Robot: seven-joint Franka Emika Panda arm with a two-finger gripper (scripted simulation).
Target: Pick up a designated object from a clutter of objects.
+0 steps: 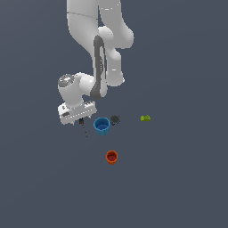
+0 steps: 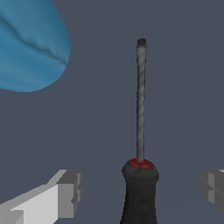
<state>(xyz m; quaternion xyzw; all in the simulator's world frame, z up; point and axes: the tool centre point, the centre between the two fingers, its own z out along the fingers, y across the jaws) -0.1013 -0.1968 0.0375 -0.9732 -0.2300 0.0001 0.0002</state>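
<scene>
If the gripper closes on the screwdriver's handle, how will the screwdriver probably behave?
The screwdriver looks rigid, so it should lift without bending. Its round handle may roll if nudged. The gripper is open, with the handle between its fingers.

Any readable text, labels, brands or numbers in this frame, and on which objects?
None. The screwdriver, blue cup, orange cup, dark disc, yellow-green piece and the robot's hand all show plain surfaces with no lettering, in either view.
</scene>
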